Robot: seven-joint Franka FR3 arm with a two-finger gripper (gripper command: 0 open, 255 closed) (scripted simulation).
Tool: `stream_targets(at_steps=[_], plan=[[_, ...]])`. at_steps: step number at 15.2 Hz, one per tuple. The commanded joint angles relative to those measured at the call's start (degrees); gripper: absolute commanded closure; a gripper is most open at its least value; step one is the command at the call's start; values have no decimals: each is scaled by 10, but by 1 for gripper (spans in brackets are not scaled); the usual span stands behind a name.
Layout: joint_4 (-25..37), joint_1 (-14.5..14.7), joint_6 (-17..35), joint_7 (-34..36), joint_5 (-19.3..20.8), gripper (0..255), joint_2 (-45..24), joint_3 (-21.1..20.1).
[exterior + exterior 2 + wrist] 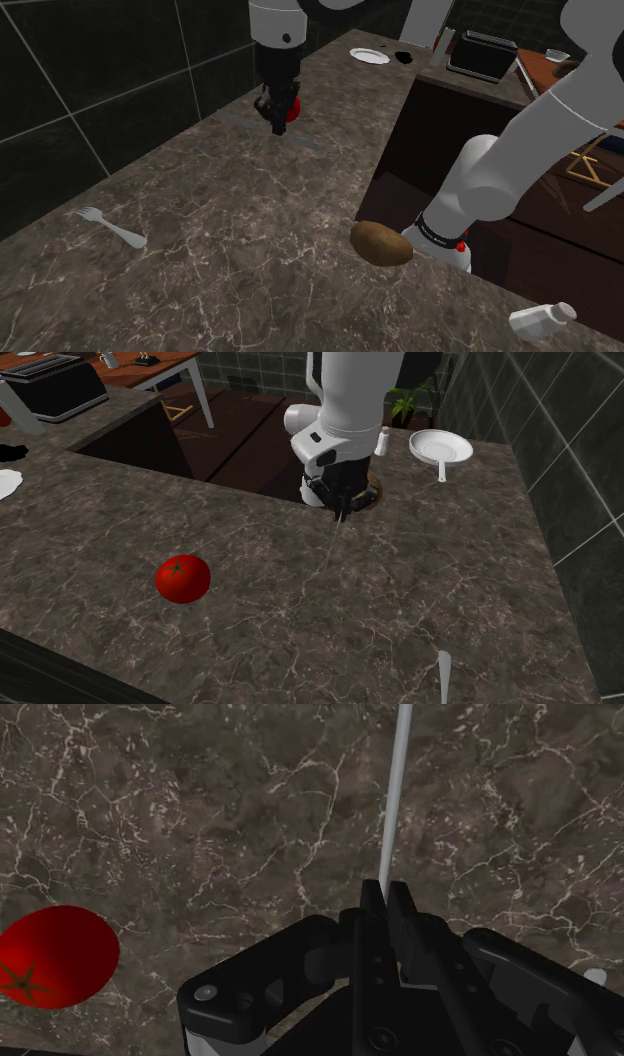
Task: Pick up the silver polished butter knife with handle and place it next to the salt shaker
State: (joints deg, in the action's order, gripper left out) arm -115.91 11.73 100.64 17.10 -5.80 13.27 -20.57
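Note:
The butter knife [395,804] is a thin silver strip, and my gripper [388,894] is shut around the middle of it. The rest sticks straight out on both sides of the fingertips over the dark marble counter [200,824]. In the shoulder view the gripper [277,122] hangs at the far part of the counter, the knife [305,142] showing as a grey line under it. In the second exterior view the knife [330,552] runs from the gripper [341,512] toward the camera. The white salt shaker [543,318] lies near the stand, at the shoulder view's lower right.
A red tomato [291,108] sits just behind the gripper, and is also seen as tomato [182,578]. A brown potato [380,243] lies at the counter's edge, a fork [115,228] toward the dark tiled wall. A white plate [369,55] and toaster [482,52] stand at the back.

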Motion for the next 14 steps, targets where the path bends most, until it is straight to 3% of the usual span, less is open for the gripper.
stream_targets(at_steps=[1, 14], plan=[[-44, 7, -1, 0, -17, 255, 48, 0], [-231, 93, -72, 50, -111, 255, 316, -17]])
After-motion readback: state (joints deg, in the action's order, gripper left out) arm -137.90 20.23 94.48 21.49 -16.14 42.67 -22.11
